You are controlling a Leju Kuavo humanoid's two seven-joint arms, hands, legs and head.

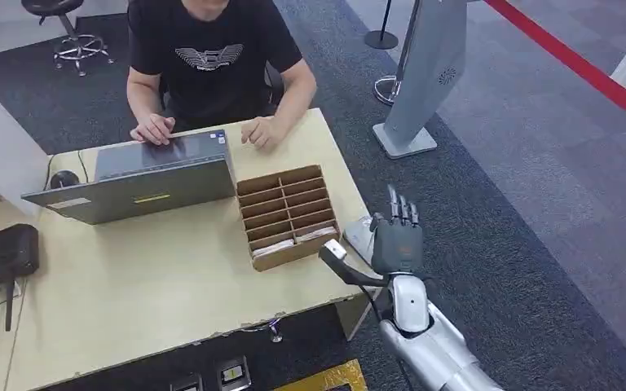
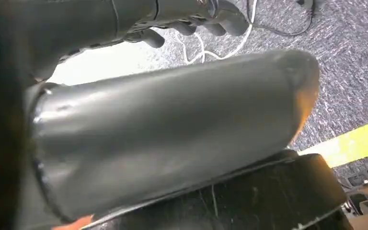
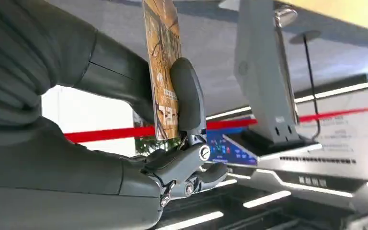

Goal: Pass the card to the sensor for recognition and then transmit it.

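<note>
Pale wood tabletop (image 1: pixel 155 285) carries, left to right, an open laptop (image 1: pixel 143 175) with a person sitting behind it, then a cardboard slotted box (image 1: pixel 289 216) near its right edge. Just right of that edge the right hand (image 1: pixel 397 236) is raised, card (image 3: pixel 162 67) pinched between thumb and fingers, long axis along the fingers. Left hand (image 2: pixel 191 21) hangs low, fingers curled, grip unclear; sensor not identifiable, likely the flat pad under the right hand.
</note>
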